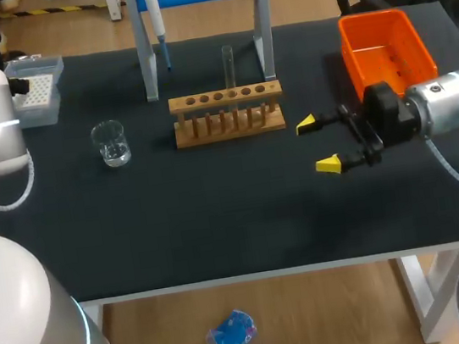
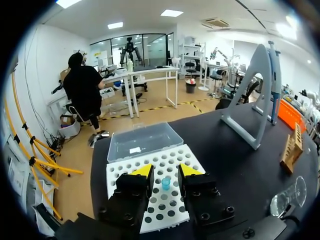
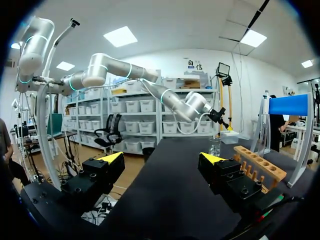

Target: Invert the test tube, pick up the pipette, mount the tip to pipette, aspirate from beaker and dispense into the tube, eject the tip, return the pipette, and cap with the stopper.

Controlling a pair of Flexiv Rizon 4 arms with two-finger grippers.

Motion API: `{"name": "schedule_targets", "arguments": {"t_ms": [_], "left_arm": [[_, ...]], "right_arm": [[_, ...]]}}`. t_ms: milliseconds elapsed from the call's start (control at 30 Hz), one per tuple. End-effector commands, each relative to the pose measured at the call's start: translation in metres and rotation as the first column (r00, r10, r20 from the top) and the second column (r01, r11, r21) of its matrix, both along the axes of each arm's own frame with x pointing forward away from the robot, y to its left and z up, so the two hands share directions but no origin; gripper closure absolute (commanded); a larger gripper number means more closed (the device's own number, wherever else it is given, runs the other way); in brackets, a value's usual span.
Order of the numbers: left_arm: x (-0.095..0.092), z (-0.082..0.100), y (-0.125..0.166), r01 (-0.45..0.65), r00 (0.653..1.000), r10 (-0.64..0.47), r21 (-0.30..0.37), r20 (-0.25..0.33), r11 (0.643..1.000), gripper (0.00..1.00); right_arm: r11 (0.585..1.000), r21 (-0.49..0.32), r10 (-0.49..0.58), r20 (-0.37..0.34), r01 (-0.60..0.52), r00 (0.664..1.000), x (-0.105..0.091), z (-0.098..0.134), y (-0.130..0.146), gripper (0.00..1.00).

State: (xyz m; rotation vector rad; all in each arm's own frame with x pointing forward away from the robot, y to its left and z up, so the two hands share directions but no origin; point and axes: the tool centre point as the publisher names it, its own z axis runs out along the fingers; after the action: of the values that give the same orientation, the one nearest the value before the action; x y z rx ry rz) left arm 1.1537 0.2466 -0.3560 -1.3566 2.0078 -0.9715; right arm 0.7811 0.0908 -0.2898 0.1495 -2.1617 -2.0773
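Observation:
A clear test tube [image 1: 230, 69] stands upright in the wooden rack [image 1: 227, 114]. The pipette [image 1: 155, 20] hangs on its blue-topped stand [image 1: 146, 64] behind the rack. A glass beaker [image 1: 111, 143] sits to the rack's left. My left gripper [image 2: 166, 171] hovers low over the white tip box [image 2: 150, 200], fingers slightly apart. A small blue piece [image 2: 166, 183] stands in the box between them, untouched. In the head view that gripper is hidden behind my left arm near the tip box [image 1: 35, 97]. My right gripper [image 1: 320, 144] hangs open and empty to the right of the rack.
An orange bin [image 1: 384, 52] stands at the back right, just behind my right arm. The tip box's clear lid [image 2: 142, 142] lies open beyond the left fingers. Dark tabletop [image 1: 219, 216] stretches along the front.

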Motion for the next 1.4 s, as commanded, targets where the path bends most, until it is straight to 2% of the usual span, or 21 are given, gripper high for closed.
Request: {"name": "schedule_targets", "arguments": {"t_ms": [33, 800, 967, 1067, 1133, 1167, 1400], "left_arm": [[-0.0031, -0.0006, -0.0021, -0.004, 1.0, 0.004, 0.002, -0.001, 1.0, 0.69], [-0.0065, -0.0093, -0.0027, -0.003, 1.0, 0.003, 0.006, -0.022, 1.0, 0.75], [-0.0052, -0.0088, -0.003, -0.001, 1.0, 0.001, 0.007, -0.016, 1.0, 0.8], [-0.0049, -0.0087, -0.0033, 0.002, 1.0, -0.001, 0.008, -0.016, 1.0, 0.86], [-0.0049, -0.0088, -0.0035, 0.001, 1.0, -0.001, 0.008, -0.016, 1.0, 0.93], [-0.0049, -0.0088, -0.0036, 0.001, 1.0, -0.001, 0.008, -0.016, 1.0, 1.0], [-0.0053, -0.0089, -0.0034, -0.004, 1.0, 0.005, 0.016, -0.015, 1.0, 1.0]], "right_arm": [[1.0, -0.001, -0.001, 0.001, 0.001, 1.0, -0.0004, -0.0004, 0.0002, 0.0], [1.0, -0.001, -0.001, 0.001, 0.001, 1.0, -0.0004, -0.0004, 0.0002, 0.0], [1.0, -0.001, -0.001, 0.001, 0.001, 1.0, -0.0004, -0.0004, 0.0002, 0.0], [1.0, -0.001, -0.001, 0.001, 0.001, 1.0, -0.0004, -0.0004, 0.0002, 0.0], [1.0, -0.001, -0.001, 0.001, 0.001, 1.0, -0.0004, -0.0004, 0.0002, 0.0], [1.0, -0.001, -0.001, 0.001, 0.001, 1.0, -0.0004, -0.0004, 0.0002, 0.0], [1.0, -0.001, -0.001, 0.001, 0.001, 1.0, -0.0004, -0.0004, 0.0002, 0.0]]}}
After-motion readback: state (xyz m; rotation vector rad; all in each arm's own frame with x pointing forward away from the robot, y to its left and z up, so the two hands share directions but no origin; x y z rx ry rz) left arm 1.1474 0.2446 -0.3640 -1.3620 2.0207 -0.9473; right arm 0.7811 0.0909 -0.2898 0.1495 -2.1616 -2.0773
